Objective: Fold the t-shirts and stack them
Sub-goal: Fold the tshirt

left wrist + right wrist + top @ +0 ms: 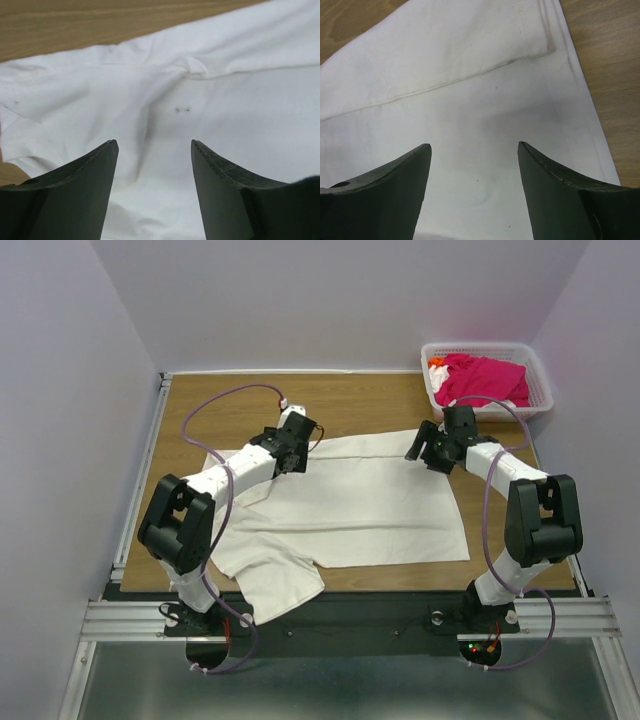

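The off-white t-shirt (360, 505) lies spread on the wooden table, one sleeve hanging toward the near left edge. My left gripper (297, 462) is open and empty above the shirt's far left part; the shirt's cloth (165, 100) fills its wrist view. My right gripper (418, 450) is open and empty above the shirt's far right corner, where a folded hem (470, 55) shows in its wrist view. The magenta-pink t-shirt (485, 378) lies bunched in the white lattice basket (541, 377) at the far right.
The basket stands at the table's far right corner, with something orange (436, 363) at its left end. Bare wood (200, 420) shows along the far and left sides. Purple walls enclose the table.
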{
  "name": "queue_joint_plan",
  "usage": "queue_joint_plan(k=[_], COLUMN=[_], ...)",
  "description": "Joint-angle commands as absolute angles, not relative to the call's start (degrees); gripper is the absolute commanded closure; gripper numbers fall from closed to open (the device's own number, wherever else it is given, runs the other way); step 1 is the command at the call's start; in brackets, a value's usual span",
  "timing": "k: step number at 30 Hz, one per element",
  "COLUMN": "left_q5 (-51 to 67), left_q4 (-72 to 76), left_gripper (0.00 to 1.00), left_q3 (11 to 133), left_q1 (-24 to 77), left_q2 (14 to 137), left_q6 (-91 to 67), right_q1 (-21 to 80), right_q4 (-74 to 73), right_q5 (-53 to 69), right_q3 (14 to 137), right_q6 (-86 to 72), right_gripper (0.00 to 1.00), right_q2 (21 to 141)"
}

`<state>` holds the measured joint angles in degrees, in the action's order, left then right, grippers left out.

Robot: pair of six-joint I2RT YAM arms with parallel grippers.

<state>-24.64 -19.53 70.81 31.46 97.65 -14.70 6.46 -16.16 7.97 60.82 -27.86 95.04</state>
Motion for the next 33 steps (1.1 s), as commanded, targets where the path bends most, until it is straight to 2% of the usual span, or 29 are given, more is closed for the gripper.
queue_joint_plan(k=[1,3,13,14,16,18,27,30,33], left_q5=[-29.87,-31.98,-38.48,-39.19,-40.86,-41.74,-40.78,-38.94,-37.71], left_q4=[-21.09,-21.18,-19.95,-20.04,-20.3,-20.65,-18.9,-18.54,-18.55], left_gripper=[0.37,0.44,0.57,0.6,0.71,0.74,0.71,0.66,0.57], left_q3=[67.24,67.15,68.55,68.64,69.52,70.22,74.44,76.55,79.01], left_q1=[32.87,33.22,33.22,33.22,33.13,32.78,27.69,25.14,22.51], left_q2=[100.01,101.85,107.31,107.4,107.67,107.4,105.65,105.82,106.7], left_q6=[-19.33,-19.77,-18.37,-18.2,-17.32,-16.53,-9.06,-6.68,-5.89], right_q1=[6.68,6.68,6.68,6.77,6.77,6.77,6.77,6.77,6.68], right_q4=[-14.94,-14.94,-14.94,-14.94,-14.94,-14.94,-14.94,-15.03,-15.03], right_q5=[8.79,8.88,8.26,8.26,8.17,7.91,8.44,8.61,8.61], right_q3=[60.82,60.65,59.06,58.8,58.45,58.27,57.74,57.83,57.83], right_q6=[-27.25,-27.42,-27.42,-27.42,-27.42,-27.33,-27.6,-27.51,-27.33], right_gripper=[0.24,0.24,0.24,0.24,0.24,0.24,0.24,0.24,0.24], right_q2=[94.22,94.13,92.55,92.11,91.85,91.41,90.7,90.53,90.44])
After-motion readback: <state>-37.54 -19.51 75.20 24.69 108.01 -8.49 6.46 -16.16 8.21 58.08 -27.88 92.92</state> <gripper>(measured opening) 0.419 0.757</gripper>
